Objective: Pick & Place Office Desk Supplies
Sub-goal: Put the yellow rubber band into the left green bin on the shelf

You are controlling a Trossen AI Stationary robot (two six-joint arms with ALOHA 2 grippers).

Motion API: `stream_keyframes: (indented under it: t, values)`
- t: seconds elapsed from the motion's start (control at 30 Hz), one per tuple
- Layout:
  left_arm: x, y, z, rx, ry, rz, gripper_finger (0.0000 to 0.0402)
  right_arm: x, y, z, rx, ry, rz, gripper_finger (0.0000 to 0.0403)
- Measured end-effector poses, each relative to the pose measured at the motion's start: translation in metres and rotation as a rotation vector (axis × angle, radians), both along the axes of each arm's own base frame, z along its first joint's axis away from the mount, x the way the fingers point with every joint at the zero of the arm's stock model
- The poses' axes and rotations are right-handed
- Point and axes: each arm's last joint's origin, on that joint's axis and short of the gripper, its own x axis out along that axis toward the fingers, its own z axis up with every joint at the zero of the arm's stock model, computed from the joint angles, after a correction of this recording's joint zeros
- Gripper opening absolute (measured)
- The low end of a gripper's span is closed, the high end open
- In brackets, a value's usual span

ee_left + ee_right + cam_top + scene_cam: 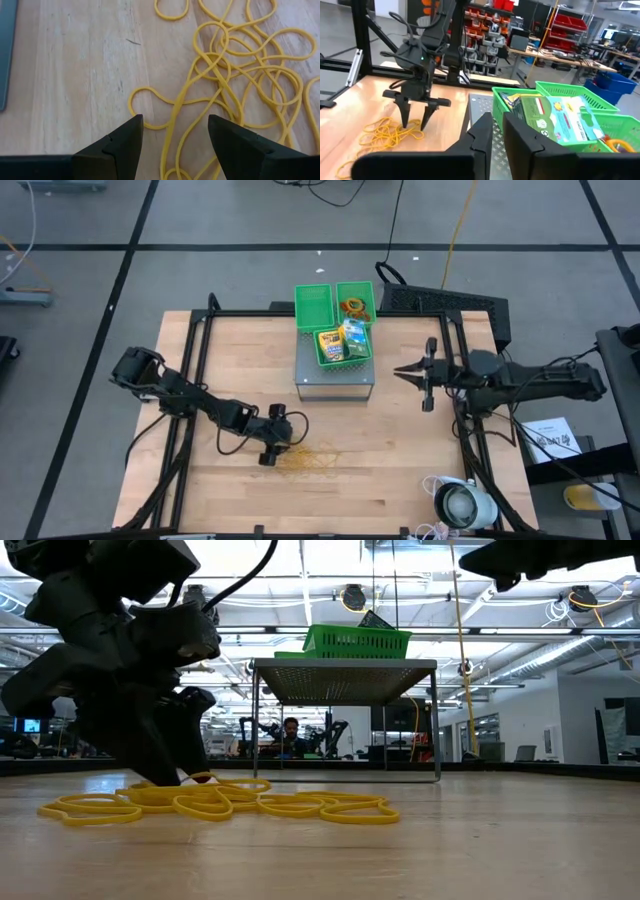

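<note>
Your left gripper (272, 452) stood over the rubber bands (310, 461) on the near table (400, 470), its fingers (120, 145) spread over several strands. Your right gripper (402, 370) hung beside the grey stand (335, 385), fingers almost pressed together, holding nothing. The green bins (335, 320) on the stand held the crayon box (330, 345) and packet (355, 338).

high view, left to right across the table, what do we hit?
Left hand over the rubber bands → green bins on the metal stand → right hand → white round device.
</note>
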Motion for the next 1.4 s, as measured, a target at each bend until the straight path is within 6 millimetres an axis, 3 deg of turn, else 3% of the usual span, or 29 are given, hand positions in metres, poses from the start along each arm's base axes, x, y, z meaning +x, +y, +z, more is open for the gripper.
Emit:
stream_keyframes:
  t: [0.4, 0.8, 1.1, 1.4]
  values:
    - [0.0, 0.0, 0.0, 0.013, -0.002, -0.004, 0.0232, -0.028, 0.0, -0.06, 0.081, -0.155, 0.002, 0.0001]
    - [0.0, 0.0, 0.0, 0.001, -0.001, 0.011, 0.0232, -0.039, 0.0, -0.101, 0.096, -0.209, 0.01, 0.0]
    - [0.0, 0.0, 0.0, -0.013, 0.0, 0.029, 0.0232, -0.039, 0.0, -0.1, 0.064, -0.219, 0.021, 0.0]
    - [0.001, 0.003, 0.0, -0.008, -0.001, 0.032, 0.0232, -0.039, 0.008, -0.102, 0.116, -0.191, 0.301, 0.0]
